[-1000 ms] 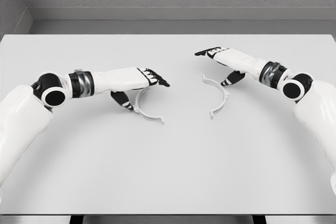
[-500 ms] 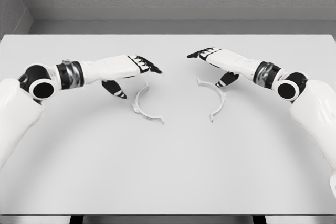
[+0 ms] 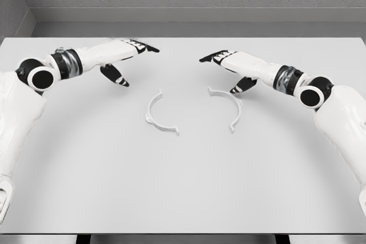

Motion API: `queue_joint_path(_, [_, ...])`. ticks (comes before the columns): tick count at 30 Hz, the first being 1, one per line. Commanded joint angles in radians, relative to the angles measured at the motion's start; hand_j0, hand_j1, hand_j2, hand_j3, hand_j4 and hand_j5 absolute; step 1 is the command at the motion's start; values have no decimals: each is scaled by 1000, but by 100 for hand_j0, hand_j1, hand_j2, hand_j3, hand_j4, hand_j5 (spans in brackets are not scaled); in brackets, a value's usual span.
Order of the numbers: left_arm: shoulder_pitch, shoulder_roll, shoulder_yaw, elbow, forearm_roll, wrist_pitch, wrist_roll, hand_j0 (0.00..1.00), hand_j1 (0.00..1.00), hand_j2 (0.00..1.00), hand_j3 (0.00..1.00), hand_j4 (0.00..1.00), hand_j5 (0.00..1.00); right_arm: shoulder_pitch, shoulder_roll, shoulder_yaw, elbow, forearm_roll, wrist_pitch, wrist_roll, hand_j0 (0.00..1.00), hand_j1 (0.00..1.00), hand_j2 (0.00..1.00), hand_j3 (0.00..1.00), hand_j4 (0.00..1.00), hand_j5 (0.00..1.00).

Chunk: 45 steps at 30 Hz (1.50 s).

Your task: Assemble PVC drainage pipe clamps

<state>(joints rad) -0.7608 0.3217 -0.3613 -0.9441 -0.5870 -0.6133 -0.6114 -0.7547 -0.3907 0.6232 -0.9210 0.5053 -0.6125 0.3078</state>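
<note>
A: Where do the two clamp pieces lie?

B: Take the left clamp half point(image 3: 158, 114) as the mark. It lies flat on the surface point(image 3: 183, 187), its open side turned to the right. The right clamp half point(image 3: 228, 106) lies near it on that side, a mirrored arc, the two apart with a gap between them.

A: And the hands?

B: The left robot hand point(image 3: 127, 55) hovers up and to the left of the left clamp half, well apart from it, fingers stretched out and holding nothing. The right robot hand point(image 3: 229, 67) hangs just above the right clamp half, fingers also extended and empty. Its thumb comes down close to the arc's upper end; whether it touches I cannot tell from this angle.

A: So nothing is joined?

B: Not yet, I judge. The step is to take hold of each half.

A: How to do it well?

B: Pinch each arc at mid-curve, leaving the flanged ends free. Lift both level, then bring the ends together squarely so the tabs meet evenly on both sides.
</note>
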Motion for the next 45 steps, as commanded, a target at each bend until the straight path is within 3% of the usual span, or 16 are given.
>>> queue_joint_path(1, [0,-41,1,64,-28,2,1,100,100,100,100,100,100,0,-1,-34,4,-10,2,-1,100,100,100,100,100,100])
queue_joint_path(4, [-2,-56,-8,68,-27,2,1,100,100,100,100,100,100,2,-4,-97,7,-8,2,-1,100,100,100,100,100,100])
queue_joint_path(10, [0,-78,-34,67,-27,2,1,100,100,100,100,100,100,37,-115,-134,-39,-8,2,7,100,100,100,100,100,100])
queue_joint_path(15, [0,-95,-64,67,-27,2,1,100,100,100,100,100,100,140,-231,-132,-243,-8,2,11,100,100,100,100,100,100])
queue_joint_path(18, [0,-99,-67,67,-27,2,1,100,100,100,100,100,100,183,-258,-134,-299,-8,2,11,100,100,100,100,100,100])
queue_joint_path(29, [0,-115,-97,62,-27,2,1,100,100,100,100,100,100,210,-258,-138,-299,-7,2,10,100,100,100,100,100,100])
queue_joint_path(32, [0,-115,-97,59,-22,2,1,100,100,100,100,100,100,229,-260,-206,-289,-7,2,11,100,100,100,100,100,100])
queue_joint_path(39, [-11,-110,-96,54,-17,2,1,100,100,100,100,100,100,235,-260,-215,-289,-8,2,13,100,100,100,100,100,100])
queue_joint_path(42, [-26,-69,-94,54,53,2,1,100,100,100,100,100,100,242,-260,-215,-289,-7,2,14,100,100,100,100,100,100])
queue_joint_path(44, [-26,-26,-94,39,154,2,1,100,100,100,100,100,100,245,-258,-217,-289,-7,2,14,100,100,100,100,100,100])
queue_joint_path(45, [-12,22,-102,-39,234,2,1,100,100,100,100,100,100,247,-261,-218,-289,-7,2,14,100,100,100,100,100,100])
